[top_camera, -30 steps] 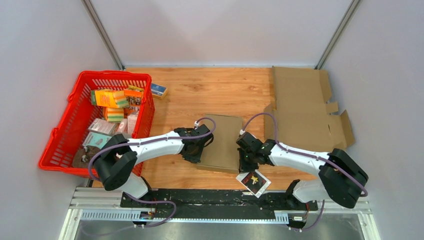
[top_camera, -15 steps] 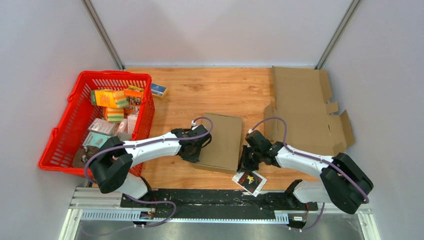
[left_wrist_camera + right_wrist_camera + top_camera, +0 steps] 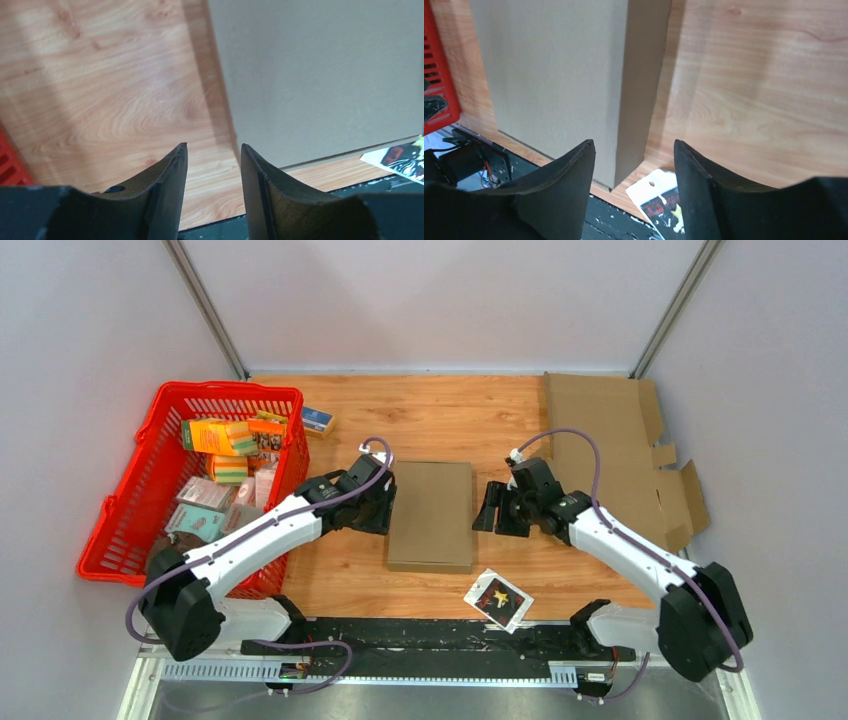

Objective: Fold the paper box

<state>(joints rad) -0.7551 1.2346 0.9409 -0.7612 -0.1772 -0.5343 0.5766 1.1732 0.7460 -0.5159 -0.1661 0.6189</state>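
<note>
The plain brown cardboard box (image 3: 432,515) lies flat on the wooden surface (image 3: 440,420), already closed into a shallow block; the right wrist view shows its upright side wall (image 3: 641,75) meeting the flat top. It looks light and fairly stiff, with smooth matt faces that probably offer little friction, and being hollow it would likely dent or spring open under a hard pinch. The safer hold is across a side wall or along a folded edge rather than on the broad top. The left jaws stand just beside the box's left edge and the right jaws just off its right edge. Both pairs are parted and hold nothing, the right pair wider than the left. No print, label or brand shows on the box itself. Just below the box's near right corner lies a small white-edged black card with a yellow star (image 3: 500,600) — any lettering on it is too small to read. To the box's right rests a large flat unfolded cardboard sheet (image 3: 610,460), also unprinted. To its left, a red plastic basket (image 3: 230,388) holds coloured packets whose labels cannot be made out.
</note>
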